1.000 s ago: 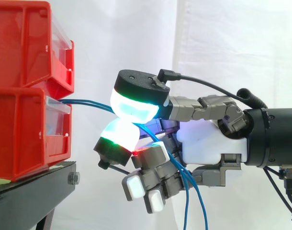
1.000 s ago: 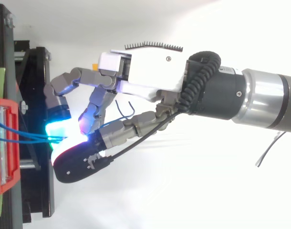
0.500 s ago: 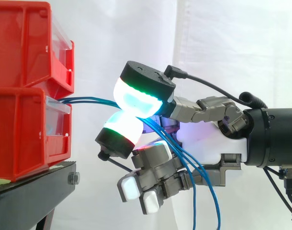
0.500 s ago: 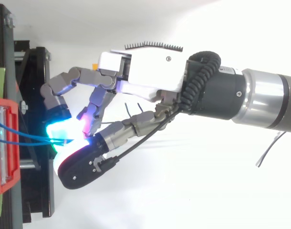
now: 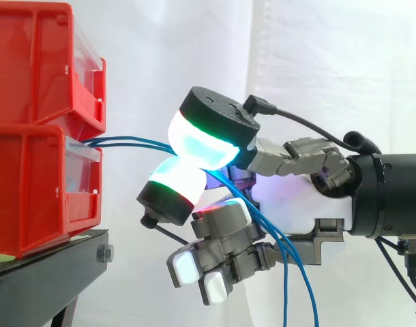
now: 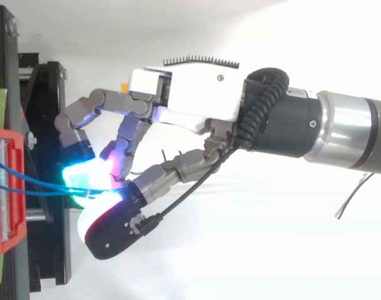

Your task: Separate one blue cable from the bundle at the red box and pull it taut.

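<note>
Two stacked red bins (image 5: 31, 184) stand at the left on a black stand (image 5: 51, 272). Blue cables (image 5: 126, 142) leave the front of the lower bin and run right, nearly level, into my hand (image 5: 290, 204). Two glowing pads (image 5: 204, 139) meet on these cables in a pinch, one above with a black back and one below. Behind the pinch the cables drop past the curled lower fingers and hang down (image 5: 300, 286). From above, two blue strands (image 6: 34, 184) cross from the red bin (image 6: 0, 187) to the cyan-lit pads of the hand (image 6: 197, 94).
A white curtain hangs behind everything. The black stand (image 6: 47, 125) juts out under the bins, below and to the left of the pinching pads. A thin dark wire (image 6: 350, 200) hangs by the arm's silver sleeve at the right.
The upper pad has risen and shifted right in the side view. The cables between bin and hand lie straighter, and the hanging strands have swung to the right.
</note>
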`<action>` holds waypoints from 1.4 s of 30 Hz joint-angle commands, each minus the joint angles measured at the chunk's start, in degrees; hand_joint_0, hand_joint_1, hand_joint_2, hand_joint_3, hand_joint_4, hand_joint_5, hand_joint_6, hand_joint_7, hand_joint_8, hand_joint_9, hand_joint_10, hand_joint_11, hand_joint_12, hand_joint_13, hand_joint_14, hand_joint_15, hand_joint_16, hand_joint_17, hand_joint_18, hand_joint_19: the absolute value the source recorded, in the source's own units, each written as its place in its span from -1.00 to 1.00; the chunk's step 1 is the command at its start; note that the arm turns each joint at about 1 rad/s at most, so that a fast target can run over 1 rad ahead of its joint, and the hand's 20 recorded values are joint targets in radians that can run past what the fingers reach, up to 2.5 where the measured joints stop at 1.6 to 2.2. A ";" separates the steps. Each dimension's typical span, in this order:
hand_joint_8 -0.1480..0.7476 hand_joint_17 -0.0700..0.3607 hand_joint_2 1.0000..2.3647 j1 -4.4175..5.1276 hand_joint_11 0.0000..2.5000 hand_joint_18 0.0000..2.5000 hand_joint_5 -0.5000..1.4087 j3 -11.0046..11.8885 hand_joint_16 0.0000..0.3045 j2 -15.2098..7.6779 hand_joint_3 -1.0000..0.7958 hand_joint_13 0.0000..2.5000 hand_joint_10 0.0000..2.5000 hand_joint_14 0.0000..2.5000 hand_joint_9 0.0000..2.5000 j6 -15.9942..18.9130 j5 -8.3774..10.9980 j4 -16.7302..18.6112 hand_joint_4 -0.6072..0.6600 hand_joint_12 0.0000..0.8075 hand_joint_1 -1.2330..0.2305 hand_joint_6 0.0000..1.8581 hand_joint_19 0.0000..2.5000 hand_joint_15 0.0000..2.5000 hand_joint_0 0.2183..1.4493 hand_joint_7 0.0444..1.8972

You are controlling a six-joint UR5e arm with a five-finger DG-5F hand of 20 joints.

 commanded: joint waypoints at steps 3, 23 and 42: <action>0.19 -0.17 -1.00 -0.04 0.00 -0.19 -0.61 0.01 -0.68 0.00 -0.44 -0.14 -0.98 -0.98 0.09 0.00 0.00 0.00 0.10 -0.03 -0.53 -0.04 -0.50 -0.55 -0.56 0.38; 0.11 -0.22 -1.00 -0.04 -0.07 -0.20 -0.61 0.01 -0.72 0.00 -0.44 -0.13 -0.98 -0.98 0.09 0.00 0.00 0.00 0.03 -0.07 -0.18 -0.06 -0.46 -0.53 -0.31 0.40; 0.10 -0.23 -1.00 0.14 -0.07 -0.23 -0.62 0.01 -0.72 0.00 -0.44 -0.15 -0.97 -0.98 0.05 0.00 0.00 0.00 -0.18 -0.09 -0.52 -0.06 -0.48 -0.55 -0.07 0.58</action>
